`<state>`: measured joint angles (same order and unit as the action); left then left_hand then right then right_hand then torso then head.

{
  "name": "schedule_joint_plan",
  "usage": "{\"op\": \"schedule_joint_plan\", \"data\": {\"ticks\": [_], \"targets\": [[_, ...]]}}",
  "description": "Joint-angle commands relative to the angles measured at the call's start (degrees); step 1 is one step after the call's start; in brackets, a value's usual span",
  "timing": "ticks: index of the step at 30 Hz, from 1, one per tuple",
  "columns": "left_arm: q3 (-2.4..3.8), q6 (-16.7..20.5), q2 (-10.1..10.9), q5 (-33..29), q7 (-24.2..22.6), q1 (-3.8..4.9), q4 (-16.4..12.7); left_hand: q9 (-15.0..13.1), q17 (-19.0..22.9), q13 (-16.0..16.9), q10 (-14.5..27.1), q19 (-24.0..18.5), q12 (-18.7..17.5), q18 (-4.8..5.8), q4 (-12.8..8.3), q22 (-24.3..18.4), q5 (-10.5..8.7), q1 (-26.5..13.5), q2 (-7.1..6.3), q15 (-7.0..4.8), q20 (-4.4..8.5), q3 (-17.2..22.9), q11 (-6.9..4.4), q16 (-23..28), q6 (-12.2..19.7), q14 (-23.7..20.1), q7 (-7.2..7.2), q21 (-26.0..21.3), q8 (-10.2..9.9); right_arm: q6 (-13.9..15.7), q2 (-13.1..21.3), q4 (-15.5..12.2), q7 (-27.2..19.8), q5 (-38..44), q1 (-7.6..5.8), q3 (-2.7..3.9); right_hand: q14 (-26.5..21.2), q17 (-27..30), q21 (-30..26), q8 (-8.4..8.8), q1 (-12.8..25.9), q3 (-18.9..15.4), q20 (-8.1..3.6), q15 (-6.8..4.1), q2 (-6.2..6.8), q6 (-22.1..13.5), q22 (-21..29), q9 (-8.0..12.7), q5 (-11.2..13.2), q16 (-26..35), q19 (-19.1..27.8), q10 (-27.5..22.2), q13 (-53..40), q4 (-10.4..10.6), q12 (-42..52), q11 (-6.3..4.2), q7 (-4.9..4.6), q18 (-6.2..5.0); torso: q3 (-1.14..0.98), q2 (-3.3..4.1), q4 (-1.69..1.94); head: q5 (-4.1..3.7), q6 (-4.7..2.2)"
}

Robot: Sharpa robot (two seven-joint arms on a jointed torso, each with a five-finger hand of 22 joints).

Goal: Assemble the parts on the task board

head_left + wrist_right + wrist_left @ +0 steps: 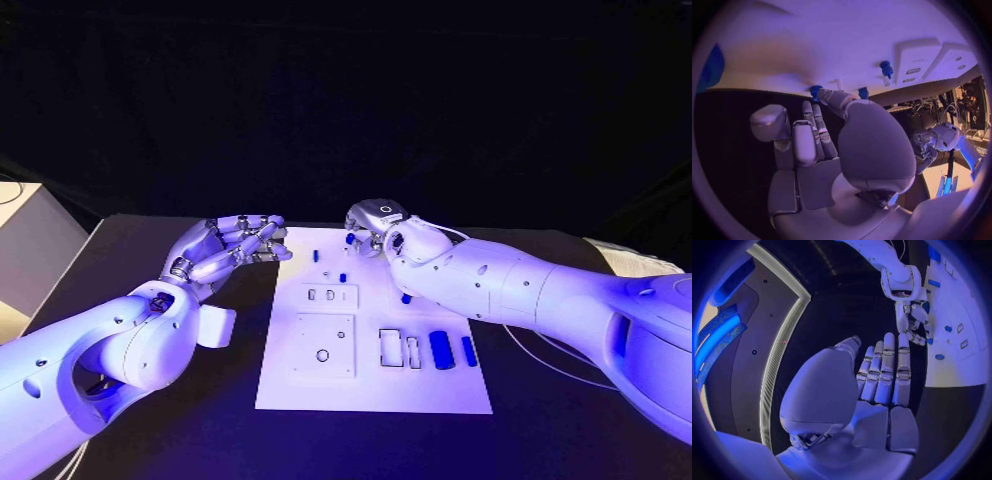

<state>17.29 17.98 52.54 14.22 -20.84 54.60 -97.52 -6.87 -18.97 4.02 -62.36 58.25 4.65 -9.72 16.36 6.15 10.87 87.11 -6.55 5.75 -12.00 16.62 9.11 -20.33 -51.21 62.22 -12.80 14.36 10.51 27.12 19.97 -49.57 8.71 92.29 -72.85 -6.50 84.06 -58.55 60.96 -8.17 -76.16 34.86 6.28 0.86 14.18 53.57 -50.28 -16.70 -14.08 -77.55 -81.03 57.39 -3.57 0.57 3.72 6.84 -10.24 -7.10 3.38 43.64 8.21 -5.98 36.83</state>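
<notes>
Meanwhile the right hand point(384, 232) — fingers mostly curled, holding nothing — hovers at the task board's point(375, 385) far edge, nearest the small blue parts point(351, 239) there; the left hand point(231, 250), loosely curled and empty, waits beside the board's left edge on the worktop point(173, 420).

The counter point(159, 420) in front of me is black and matte. The white task board point(296, 390) lies flat on it, at the middle, its long side running away from me. My left wrist view shows the same board point(967, 365) resting on the dark counter surface point(942, 420), and my right wrist view shows the board point(817, 55) meeting the dark counter point(729, 130) along one straight edge. A small white block point(216, 327) is attached to my left arm near the wrist; I cannot tell what it is. A thin white cable point(541, 355) lies across the counter to the right of the board.
</notes>
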Motion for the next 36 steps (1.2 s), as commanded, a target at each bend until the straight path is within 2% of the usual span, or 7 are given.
{"op": "schedule_joint_plan", "data": {"ticks": [1, 12, 21, 23, 25, 26, 36], "targets": [[0.06, -1.03, -0.05, 0.24, -0.16, 0.05, -0.12, 0.09, -0.05, -0.07, -0.35, 0.17, -0.15, -0.75, 0.07, 0.09, -0.30, 0.03, -0.33, 0.09, 0.02, 0.37, 0.08, -0.31, -0.47, -0.29, -0.05, 0.27, -0.27, -0.21, 0.54, -0.47, -0.69, -0.17, -0.02, -0.01, -0.03, 0.35, -0.69, 0.94, -1.12, -1.97, 0.16, 0.40, -0.30, -1.40, 0.68, 0.25, -0.27, 0.42, 0.40, -2.30, -0.01, -0.17, -0.18, 0.01, 0.19, -0.22, -0.01, 0.01, -0.03, 0.13, 0.06], [0.06, -1.11, 0.37, 0.25, -0.13, 0.05, 0.08, 0.10, -0.09, -0.08, -0.35, 0.16, -0.17, -0.75, 0.08, 0.09, -0.32, 0.02, -0.34, 0.09, 0.02, 0.41, 0.08, -0.34, -0.47, -0.31, -0.05, 0.27, -0.28, 3.11, 7.40, -7.72, -0.18, -1.28, -0.94, 0.08, -0.21, 1.44, -1.79, 2.01, -3.34, -7.88, 0.26, 0.47, -1.67, -2.48, 1.66, 0.60, -0.14, 0.75, 0.48, -3.81, -0.12, 0.41, 0.16, 0.08, 0.40, -0.39, -0.20, 0.04, -0.40, 0.10, -0.42], [0.06, -1.25, 0.70, 0.25, -0.15, 0.04, 0.47, 0.11, -0.21, -0.08, -0.38, 0.18, -0.21, -0.76, 0.04, 0.10, -0.32, 0.05, -0.44, 0.07, 0.04, 0.50, 0.06, -0.44, -0.47, -0.36, -0.02, 0.31, -0.30, 2.88, 16.89, -15.41, -2.01, -9.21, -2.87, 0.62, 0.83, -2.35, -0.12, -0.23, -2.19, -5.97, -2.26, -2.60, -0.04, 2.31, -0.95, -0.18, 0.10, -1.31, -0.58, 19.09, -7.21, 1.96, 13.56, -3.97, 1.92, -0.10, -0.76, 0.04, -1.04, 0.60, -0.81], [0.06, -1.27, 0.71, 0.25, -0.16, 0.04, 0.58, 0.11, -0.28, -0.08, -0.40, 0.22, -0.23, -0.77, 0.03, 0.12, -0.32, 0.07, -0.47, 0.05, 0.05, 0.55, 0.05, -0.52, -0.48, -0.33, -0.02, 0.35, -0.31, 1.53, 18.36, -16.09, -2.22, -11.35, -3.02, 0.74, 0.91, -2.65, 0.01, -0.67, -1.77, -7.25, -3.02, -3.01, 0.66, 2.22, -1.32, -0.35, 0.56, -1.48, -0.83, 18.76, -16.03, 2.32, 23.87, -4.48, 2.59, 0.11, -0.78, 0.09, -1.06, 0.45, -0.85], [0.06, -1.32, 0.69, 0.25, -0.17, 0.03, 0.69, 0.11, -0.35, -0.08, -0.41, 0.27, -0.26, -0.78, 0.02, 0.13, -0.32, 0.08, -0.50, 0.03, 0.07, 0.60, 0.04, -0.60, -0.48, -0.30, 0.00, 0.39, -0.31, -0.22, 19.64, -16.49, -2.31, -13.78, -3.12, 0.84, 2.09, -7.32, 3.34, -1.82, -2.09, -9.06, -2.77, -2.75, -1.28, 1.48, -5.61, -0.77, -1.58, -4.01, -2.46, 18.00, -59.77, 3.76, 65.99, -3.57, 3.41, 1.27, -0.92, 0.13, -1.12, 0.44, -0.89], [0.06, -1.34, 0.67, 0.25, -0.17, 0.03, 0.73, 0.11, -0.35, -0.08, -0.41, 0.27, -0.26, -0.78, 0.02, 0.13, -0.32, 0.08, -0.50, 0.03, 0.07, 0.60, 0.04, -0.60, -0.48, -0.30, 0.00, 0.39, -0.31, -0.95, 20.05, -16.57, -2.30, -14.64, -3.15, 0.87, 2.85, -12.59, 6.87, -1.56, -0.53, -10.96, -2.80, -2.10, 0.45, -0.12, -10.30, -0.62, -0.59, -6.05, -3.25, 22.67, -71.07, 4.72, 75.00, -3.73, 1.60, 1.75, -1.00, 0.14, -1.16, 0.44, -0.90], [0.05, -1.58, 0.38, 0.30, -0.17, 0.01, 1.24, 0.11, -0.40, -0.08, -0.43, 0.30, -0.27, -0.78, 0.02, 0.14, -0.31, 0.09, -0.51, 0.02, 0.08, 0.64, 0.03, -0.65, -0.49, -0.29, 0.01, 0.42, -0.32, -8.27, 21.46, -15.16, -0.86, -21.64, -3.23, 1.01, 4.82, -25.55, 16.40, -2.78, -1.53, -18.47, -1.19, -1.06, -0.19, -3.36, -22.46, -0.63, -1.71, -10.90, -5.09, 29.10, -82.74, 7.79, 83.85, -2.32, 0.78, 3.68, -1.09, 0.25, -1.03, -0.36, -0.62]]}}
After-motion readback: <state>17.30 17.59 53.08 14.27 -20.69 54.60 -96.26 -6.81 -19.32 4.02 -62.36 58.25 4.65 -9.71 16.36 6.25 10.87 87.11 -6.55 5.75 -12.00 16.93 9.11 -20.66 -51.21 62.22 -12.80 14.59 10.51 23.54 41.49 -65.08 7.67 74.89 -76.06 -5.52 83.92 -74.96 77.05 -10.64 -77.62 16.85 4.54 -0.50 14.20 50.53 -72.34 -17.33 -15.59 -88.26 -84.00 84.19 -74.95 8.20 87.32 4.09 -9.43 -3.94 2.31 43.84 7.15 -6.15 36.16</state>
